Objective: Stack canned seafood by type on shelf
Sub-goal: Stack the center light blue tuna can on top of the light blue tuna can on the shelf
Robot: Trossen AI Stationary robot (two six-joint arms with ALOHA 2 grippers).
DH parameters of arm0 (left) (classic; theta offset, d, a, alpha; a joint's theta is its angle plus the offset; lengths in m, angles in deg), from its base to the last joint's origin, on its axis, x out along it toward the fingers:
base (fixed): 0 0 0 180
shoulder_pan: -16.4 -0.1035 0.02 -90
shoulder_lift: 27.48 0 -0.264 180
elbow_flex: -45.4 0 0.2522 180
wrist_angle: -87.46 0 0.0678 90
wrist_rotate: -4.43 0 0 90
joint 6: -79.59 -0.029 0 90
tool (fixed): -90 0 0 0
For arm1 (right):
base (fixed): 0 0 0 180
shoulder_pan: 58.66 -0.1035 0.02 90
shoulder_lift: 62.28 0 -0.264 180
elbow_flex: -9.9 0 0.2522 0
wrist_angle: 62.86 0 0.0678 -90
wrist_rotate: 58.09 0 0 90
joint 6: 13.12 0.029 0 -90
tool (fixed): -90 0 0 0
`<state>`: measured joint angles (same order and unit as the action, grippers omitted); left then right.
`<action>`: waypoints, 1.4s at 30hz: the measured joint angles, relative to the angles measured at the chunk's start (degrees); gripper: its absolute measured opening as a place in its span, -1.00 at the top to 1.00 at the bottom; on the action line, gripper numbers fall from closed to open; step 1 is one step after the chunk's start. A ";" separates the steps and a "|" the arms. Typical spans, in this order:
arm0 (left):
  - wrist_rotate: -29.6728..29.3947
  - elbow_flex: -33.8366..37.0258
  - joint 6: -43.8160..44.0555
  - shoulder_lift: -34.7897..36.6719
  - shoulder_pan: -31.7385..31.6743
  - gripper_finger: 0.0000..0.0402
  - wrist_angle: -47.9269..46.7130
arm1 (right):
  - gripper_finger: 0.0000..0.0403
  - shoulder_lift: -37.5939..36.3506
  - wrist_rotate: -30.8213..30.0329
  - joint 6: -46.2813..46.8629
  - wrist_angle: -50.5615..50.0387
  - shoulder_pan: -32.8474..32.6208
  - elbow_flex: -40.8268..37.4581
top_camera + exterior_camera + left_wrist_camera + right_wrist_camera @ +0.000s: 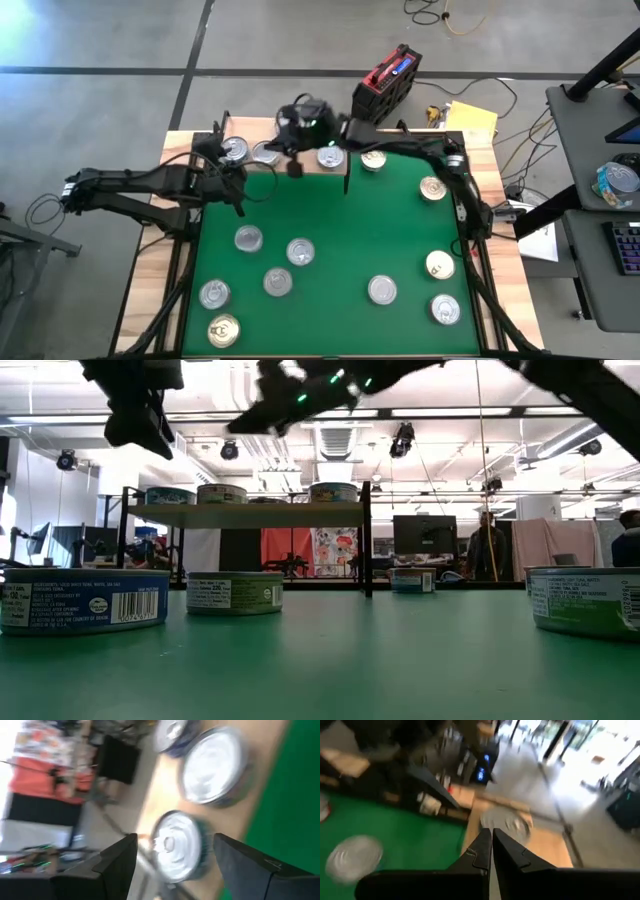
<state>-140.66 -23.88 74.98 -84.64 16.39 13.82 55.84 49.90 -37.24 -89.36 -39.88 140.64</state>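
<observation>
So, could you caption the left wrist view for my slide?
Open left gripper hovers over a silver-topped tin on the shelf.

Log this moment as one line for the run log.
left tool: open, over shelf tins | right tool: shut, empty, above shelf | loose tins on green mat

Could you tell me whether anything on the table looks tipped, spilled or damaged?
Nothing stands out: the tins on the green mat and on the shelf all sit flat, lids up, and nothing has spilled.
</observation>
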 joint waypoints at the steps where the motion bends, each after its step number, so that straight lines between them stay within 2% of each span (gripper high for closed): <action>1: 2.51 -0.66 0.47 0.00 0.00 -0.22 0.06 | 0.95 -1.62 -0.04 -0.66 -4.09 0.47 -0.17; 4: 10.52 -3.19 2.82 -0.20 0.00 -0.22 -0.01 | 0.95 -5.80 -0.24 -1.04 -13.48 1.48 -1.72; 8: 18.44 -5.96 6.64 -0.56 0.37 -0.22 -0.79 | 0.95 -11.73 -2.81 0.50 -18.40 1.64 -6.75; 16: 29.73 -7.35 16.42 -1.58 3.95 -0.22 -3.23 | 0.95 -24.79 -5.15 5.00 -15.02 1.19 -24.82; 22: 30.81 -6.65 23.02 -6.09 10.37 -0.22 -4.91 | 0.95 -33.81 -5.11 8.70 -5.08 -0.94 -38.42; 27: 30.82 -6.59 27.54 -10.67 15.22 -0.22 -6.14 | 0.95 -39.17 -6.29 12.11 1.02 -3.36 -46.59; 31: 31.37 -6.55 30.61 -13.45 17.65 -0.22 -7.20 | 0.95 -41.53 -10.63 13.05 3.19 -5.72 -50.68; 35: 36.32 -5.64 32.87 -15.41 19.22 -0.22 -7.02 | 0.95 -42.94 -14.72 14.18 3.56 -7.97 -53.33; 39: 38.11 -3.42 34.30 -16.63 21.37 -0.17 -6.59 | 0.95 -43.55 -15.49 14.66 6.78 -9.76 -56.01; 42: 39.53 -0.53 35.36 -16.96 22.96 -0.06 -5.19 | 0.95 -43.56 -15.53 15.41 8.64 -10.72 -57.20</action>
<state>-101.13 -24.40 110.34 -101.61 39.35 8.63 12.29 34.37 -21.82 -80.72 -50.60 83.45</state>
